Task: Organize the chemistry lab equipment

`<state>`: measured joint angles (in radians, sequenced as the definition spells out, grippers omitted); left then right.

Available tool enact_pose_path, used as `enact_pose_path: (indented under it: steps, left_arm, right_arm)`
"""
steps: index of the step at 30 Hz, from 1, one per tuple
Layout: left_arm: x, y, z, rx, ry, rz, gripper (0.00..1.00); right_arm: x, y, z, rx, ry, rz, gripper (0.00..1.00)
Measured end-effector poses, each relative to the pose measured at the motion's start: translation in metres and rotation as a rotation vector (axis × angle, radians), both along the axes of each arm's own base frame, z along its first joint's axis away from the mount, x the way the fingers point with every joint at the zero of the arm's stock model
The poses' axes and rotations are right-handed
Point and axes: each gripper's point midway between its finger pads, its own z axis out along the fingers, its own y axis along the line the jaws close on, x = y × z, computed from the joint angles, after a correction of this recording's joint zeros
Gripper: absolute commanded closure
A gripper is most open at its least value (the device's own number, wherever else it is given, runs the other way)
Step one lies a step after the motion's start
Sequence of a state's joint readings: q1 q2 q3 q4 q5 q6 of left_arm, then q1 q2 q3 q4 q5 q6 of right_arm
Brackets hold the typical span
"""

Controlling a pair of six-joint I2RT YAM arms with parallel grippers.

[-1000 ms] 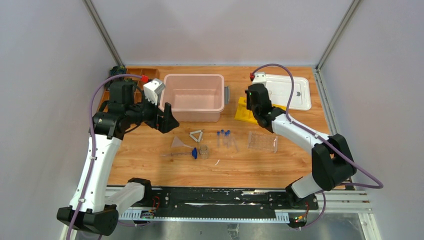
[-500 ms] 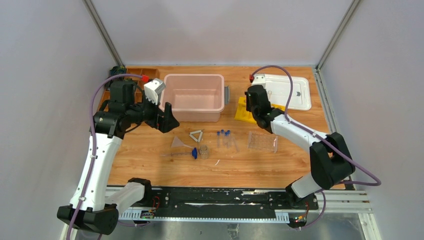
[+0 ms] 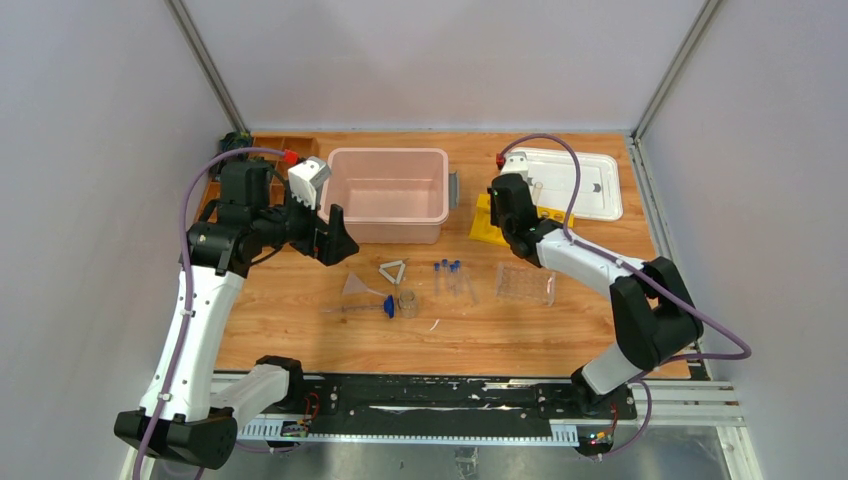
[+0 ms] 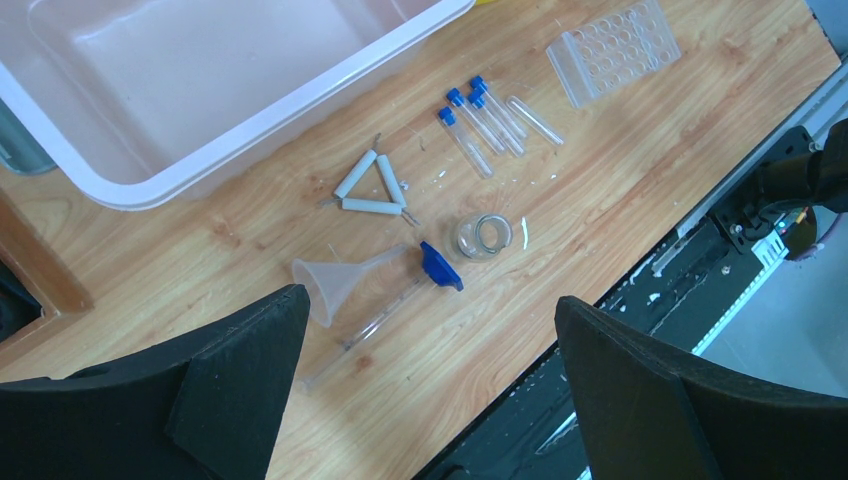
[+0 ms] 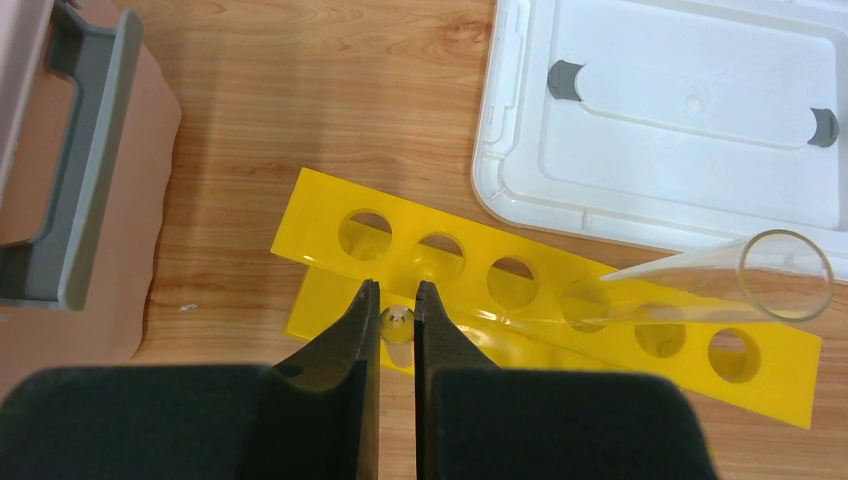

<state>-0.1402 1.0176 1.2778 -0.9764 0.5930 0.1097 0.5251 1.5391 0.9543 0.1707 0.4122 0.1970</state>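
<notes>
From above, we see the blue-capped vials (image 3: 452, 268), funnel (image 3: 357, 286), tiny beaker (image 3: 407, 301) and pale triangle (image 3: 393, 271) lying loose just in front of the pink bin (image 3: 388, 152). The yellow rack (image 3: 483, 226) sits beside the bin's right end.

Our left wrist view has the left gripper (image 4: 428, 305) spread wide and empty above those pieces.

Our right wrist view shows the right gripper (image 5: 397, 300) pinched on a small clear tube (image 5: 397, 322) over the rack.

Yellow holed rack (image 5: 477, 262), pink tub (image 3: 388, 195) (grey handle (image 5: 100, 160)), blue-capped vials (image 4: 470, 140), clear glass tube (image 5: 700, 275), wood-grain table (image 3: 560, 330)
</notes>
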Motion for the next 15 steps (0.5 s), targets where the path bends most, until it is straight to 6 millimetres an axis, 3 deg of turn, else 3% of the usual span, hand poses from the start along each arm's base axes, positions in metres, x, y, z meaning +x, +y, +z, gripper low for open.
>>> enact_pose_path:
  steps: [15]
  left_arm:
    - [0.0016,-0.0002,-0.0021,0.002,0.009,0.000,0.00]
  right_arm:
    - [-0.0019,-0.0013,0.0072,0.023,-0.029,-0.007,1.00]
